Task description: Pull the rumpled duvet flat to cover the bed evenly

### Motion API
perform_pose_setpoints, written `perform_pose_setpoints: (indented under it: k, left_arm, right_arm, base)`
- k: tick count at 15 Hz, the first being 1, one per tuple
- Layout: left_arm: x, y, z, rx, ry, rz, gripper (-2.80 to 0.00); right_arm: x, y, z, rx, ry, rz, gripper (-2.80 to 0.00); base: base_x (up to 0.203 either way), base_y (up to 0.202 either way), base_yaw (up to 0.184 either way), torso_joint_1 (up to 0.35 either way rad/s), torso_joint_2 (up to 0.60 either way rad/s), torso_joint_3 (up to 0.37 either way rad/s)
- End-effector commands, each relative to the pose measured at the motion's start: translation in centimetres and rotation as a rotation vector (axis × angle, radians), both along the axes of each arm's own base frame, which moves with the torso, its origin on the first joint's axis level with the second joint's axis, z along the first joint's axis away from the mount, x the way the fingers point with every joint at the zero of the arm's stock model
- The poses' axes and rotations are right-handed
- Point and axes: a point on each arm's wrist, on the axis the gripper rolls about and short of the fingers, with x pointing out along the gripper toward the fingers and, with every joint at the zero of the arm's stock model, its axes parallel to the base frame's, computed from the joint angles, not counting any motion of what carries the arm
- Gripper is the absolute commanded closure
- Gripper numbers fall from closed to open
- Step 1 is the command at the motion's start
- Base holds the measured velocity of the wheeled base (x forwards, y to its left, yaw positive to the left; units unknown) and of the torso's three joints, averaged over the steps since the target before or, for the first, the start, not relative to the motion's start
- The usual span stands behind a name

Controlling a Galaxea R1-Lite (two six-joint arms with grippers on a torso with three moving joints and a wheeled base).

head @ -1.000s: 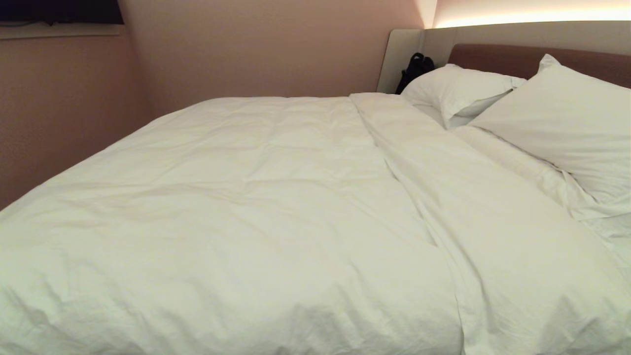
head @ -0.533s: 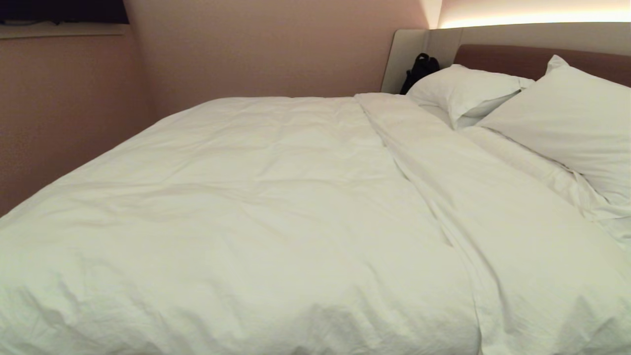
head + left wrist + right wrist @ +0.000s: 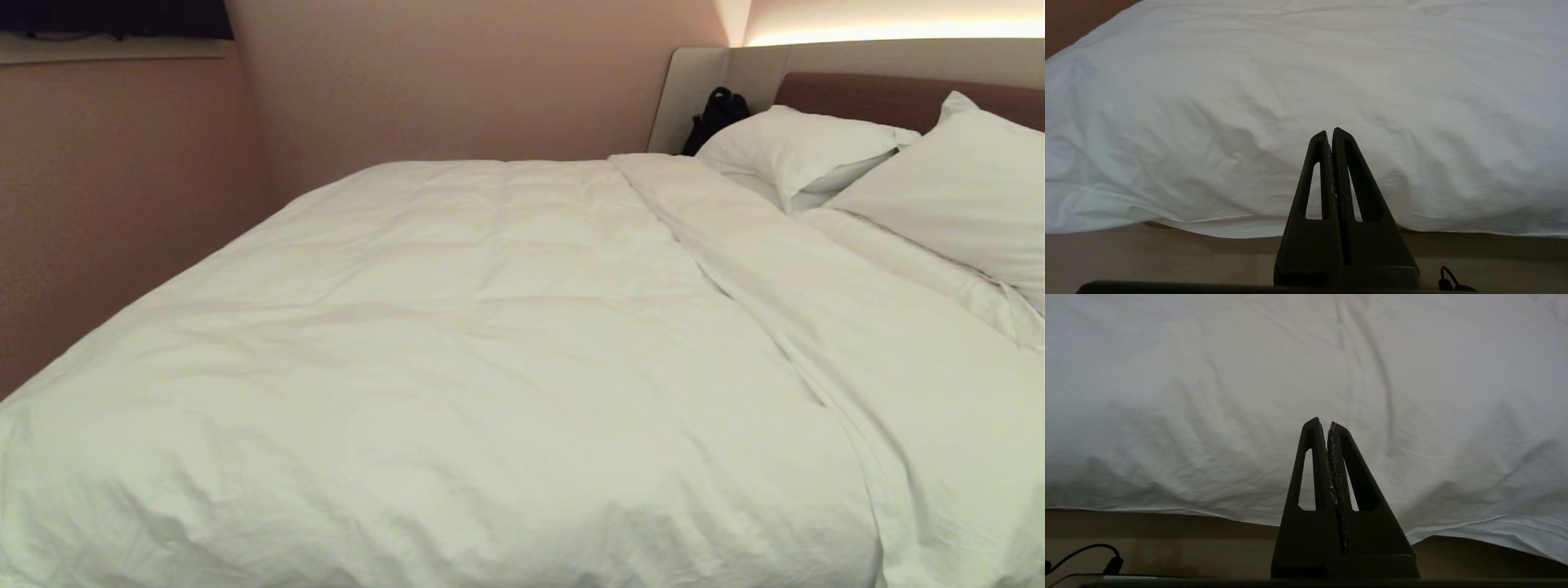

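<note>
The white puffy duvet [image 3: 457, 343] lies spread over the bed, its upper end folded back in a wide band [image 3: 857, 327] below the pillows. The bed's grey and brown headboard [image 3: 857, 86] shows at the back right. Neither arm appears in the head view. In the left wrist view my left gripper [image 3: 1329, 132] is shut and empty, held off the duvet's hanging side [image 3: 1249, 122] above the bed base [image 3: 1147, 245]. My right gripper [image 3: 1323, 422] is likewise shut and empty, facing the duvet's side [image 3: 1229, 416].
Two white pillows [image 3: 804, 151] [image 3: 963, 196] lean at the headboard. A black bag [image 3: 717, 114] sits in the far corner beside them. A pink-beige wall [image 3: 122, 204] runs close along the bed's far and left sides. A black cable [image 3: 1086, 555] loops near the right wrist.
The whole head view has shifted to the right, so the camera has turned or moved left; the duvet and pillows themselves lie unchanged.
</note>
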Motion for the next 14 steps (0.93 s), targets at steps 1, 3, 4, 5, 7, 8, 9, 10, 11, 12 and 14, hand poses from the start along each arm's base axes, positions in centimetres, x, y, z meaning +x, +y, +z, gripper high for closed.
perform_pose_setpoints:
  k: [1,3,4,5,7,8,9,10,11,12,14]
  left_arm:
    - [0.00,0.00,0.00,0.000,0.000,0.001,0.00]
    - [0.00,0.00,-0.01,0.000,0.001,0.001,0.00]
    - [0.00,0.00,-0.01,0.001,0.001,0.001,0.00]
    - [0.00,0.00,-0.01,0.001,0.001,0.001,0.00]
    - [0.00,0.00,-0.01,0.003,0.001,0.002,0.00]
    - [0.00,0.00,-0.01,0.003,0.001,0.002,0.00]
    - [0.00,0.00,0.00,0.001,0.000,0.002,0.00]
    - [0.00,0.00,-0.01,0.001,0.001,0.002,0.00]
    - [0.00,0.00,-0.01,0.003,0.001,0.001,0.00]
    - [0.00,0.00,-0.01,0.003,0.001,0.001,0.00]
    - [0.00,0.00,-0.01,0.003,0.001,0.001,0.00]
  right_arm:
    - [0.00,0.00,0.00,-0.001,0.000,0.000,0.00]
    - [0.00,0.00,0.00,-0.001,0.000,0.000,0.00]
    - [0.00,0.00,0.00,-0.001,0.000,0.000,0.00]
    - [0.00,0.00,0.00,-0.001,0.000,0.000,0.00]
    - [0.00,0.00,0.00,-0.001,0.000,0.000,0.00]
    - [0.00,0.00,0.00,-0.001,0.000,0.000,0.00]
    - [0.00,0.00,0.00,-0.001,0.000,0.000,0.00]
    - [0.00,0.00,0.00,-0.001,0.000,0.000,0.00]
    - [0.00,0.00,0.00,-0.001,0.000,0.000,0.00]
    - [0.00,0.00,0.00,-0.001,0.000,0.000,0.00]
    - [0.00,0.00,0.00,-0.001,0.000,0.000,0.00]
  base:
    - [0.000,0.194,0.000,0.001,0.00,0.002]
    - [0.000,0.197,0.000,0.002,0.00,0.002]
    - [0.000,0.195,-0.001,0.002,0.00,0.002]
    - [0.000,0.197,-0.001,0.006,0.01,-0.002]
    - [0.000,0.193,0.001,0.002,0.00,0.003]
    - [0.000,0.195,0.001,0.002,0.00,0.002]
    - [0.000,0.193,-0.003,0.001,0.01,0.004]
    - [0.000,0.197,-0.001,0.002,0.00,0.000]
    - [0.000,0.192,0.002,0.002,0.00,0.007]
    - [0.000,0.191,-0.001,0.006,0.00,0.002]
    - [0.000,0.194,0.000,0.005,0.00,0.000]
